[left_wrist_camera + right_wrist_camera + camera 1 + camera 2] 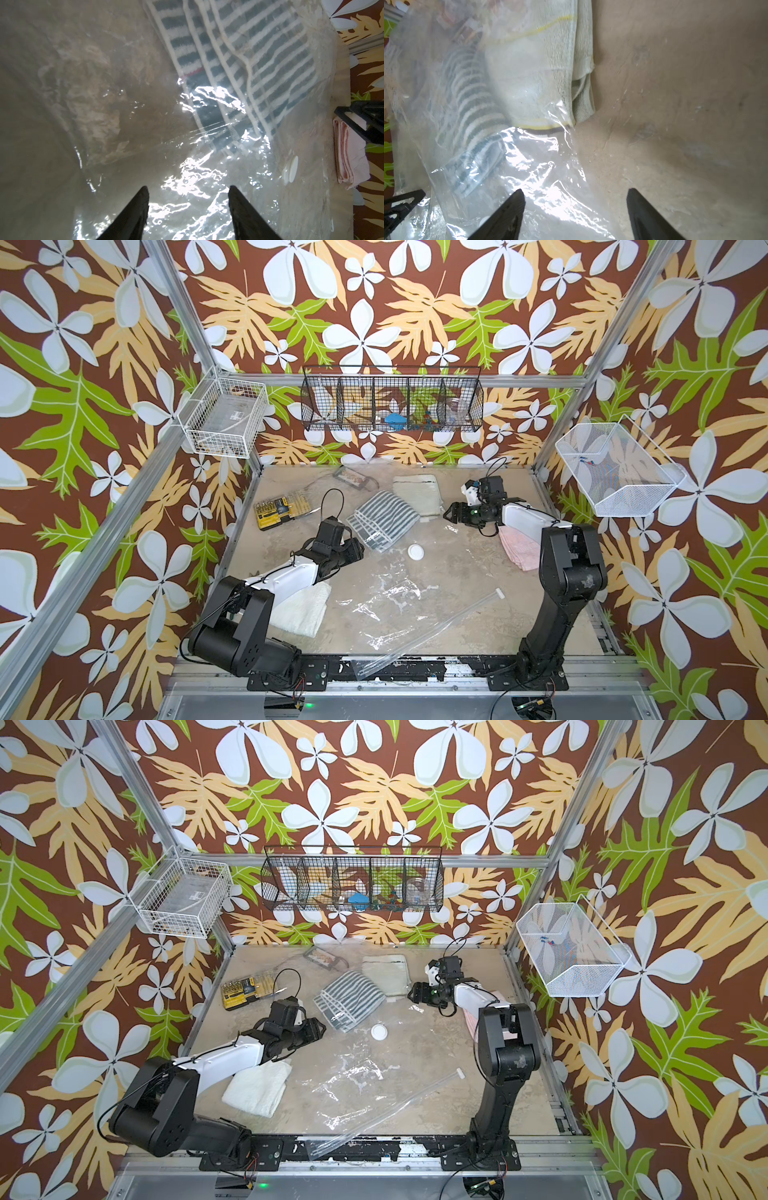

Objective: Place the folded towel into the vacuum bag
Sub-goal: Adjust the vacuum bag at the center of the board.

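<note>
The vacuum bag lies flat and crinkled across the table, with its white valve disc facing up. Its zip strip hangs over the front edge. A folded grey-and-white striped towel shows through the plastic at the bag's far end. A pale green folded towel beside it is partly covered by plastic. My left gripper hovers open over the bag near the striped towel's near corner. My right gripper is open at the bag's right edge, holding nothing.
A white folded towel lies under the left arm and a pink one under the right arm. A yellow bit case and a small clear case sit at the back left. Wire baskets hang on the walls.
</note>
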You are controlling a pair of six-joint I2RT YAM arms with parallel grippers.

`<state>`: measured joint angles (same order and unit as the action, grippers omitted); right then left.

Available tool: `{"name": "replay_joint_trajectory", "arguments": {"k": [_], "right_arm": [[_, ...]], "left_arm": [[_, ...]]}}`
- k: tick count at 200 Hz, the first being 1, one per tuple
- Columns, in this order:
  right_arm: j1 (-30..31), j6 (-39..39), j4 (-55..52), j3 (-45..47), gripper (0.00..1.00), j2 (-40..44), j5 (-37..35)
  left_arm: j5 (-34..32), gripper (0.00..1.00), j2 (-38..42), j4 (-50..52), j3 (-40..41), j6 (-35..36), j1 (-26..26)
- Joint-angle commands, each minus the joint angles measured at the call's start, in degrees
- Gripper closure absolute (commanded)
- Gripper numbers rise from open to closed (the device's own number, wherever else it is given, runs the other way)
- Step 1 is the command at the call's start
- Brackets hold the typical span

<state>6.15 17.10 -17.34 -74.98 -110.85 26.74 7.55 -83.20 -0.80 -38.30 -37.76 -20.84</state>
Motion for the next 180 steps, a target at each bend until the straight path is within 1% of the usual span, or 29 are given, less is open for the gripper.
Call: {"name": "replay_joint_trajectory", "arguments": {"k": [1, 21, 38, 61, 71, 77, 78, 81, 84, 87, 94, 108, 114, 115, 128, 150, 180], "right_arm": [[-0.2, -3.3, -1.3, -2.7, 0.19, -2.7, 0.8], [-0.3, -5.1, -1.4, -5.2, 0.18, -6.2, 1.2], [-0.2, -7.1, -1.7, -7.3, 0.18, -9.5, 5.3], [0.5, -9.2, -2.9, -8.4, 0.23, -12.1, 6.8], [0.8, -9.3, -2.6, -7.5, 0.31, -11.7, 6.7], [1.0, -9.2, -2.2, -6.6, 0.39, -11.0, 6.5], [1.0, -9.2, -2.2, -6.6, 0.39, -11.0, 6.5], [1.0, -9.1, -1.8, -6.0, 0.45, -10.3, 6.4], [1.1, -9.0, -1.6, -5.6, 0.47, -9.9, 6.4], [1.3, -8.7, -1.0, -4.7, 0.54, -8.9, 6.2], [1.6, -8.1, 0.1, -3.2, 0.64, -7.0, 5.5], [2.1, -6.8, 2.0, -0.6, 0.78, -3.0, 5.3], [2.2, -6.3, 2.7, 0.4, 0.82, -1.4, 5.2], [2.3, -6.1, 3.0, 0.8, 0.84, -0.8, 5.2], [2.5, -4.9, 4.1, 2.9, 0.92, 2.8, 5.0], [2.5, -2.9, 5.2, 5.5, 1.0, 8.4, 3.6], [1.9, -0.9, 3.6, 8.7, 1.0, 15.1, -3.1]], "left_arm": [[0.4, 0.38, -1.1, -0.3, 0.2, -0.3, 0.1], [0.8, 0.38, -2.2, -0.9, -0.3, -0.5, 0.1], [0.8, 0.38, -3.2, -1.4, -0.8, -0.8, 0.1], [1.1, 0.38, -5.1, -2.3, -1.1, -1.1, 0.1], [1.2, 0.39, -5.9, -2.7, -1.1, -1.2, 0.1], [1.2, 0.39, -6.4, -2.9, -1.1, -1.2, 0.1], [1.2, 0.39, -6.4, -2.9, -1.1, -1.2, 0.1], [1.3, 0.39, -6.6, -3.0, -1.1, -1.3, 0.1], [1.3, 0.39, -6.8, -3.1, -1.1, -1.3, 0.1], [1.3, 0.39, -7.0, -3.1, -1.1, -1.3, 0.0], [1.4, 0.39, -7.4, -3.4, -1.0, -1.3, 0.1], [1.6, 0.39, -8.0, -3.9, -0.8, -1.4, 0.1], [1.7, 0.39, -8.2, -4.2, -0.8, -1.5, 0.0], [1.8, 0.39, -8.2, -4.2, -0.8, -1.6, 0.0], [1.9, 0.39, -8.5, -4.3, -0.8, -1.5, -0.1], [2.1, 0.39, -8.8, -4.3, -1.2, -1.2, 0.0], [2.4, 0.39, -8.1, -3.4, -3.1, -0.9, -0.1]]}}
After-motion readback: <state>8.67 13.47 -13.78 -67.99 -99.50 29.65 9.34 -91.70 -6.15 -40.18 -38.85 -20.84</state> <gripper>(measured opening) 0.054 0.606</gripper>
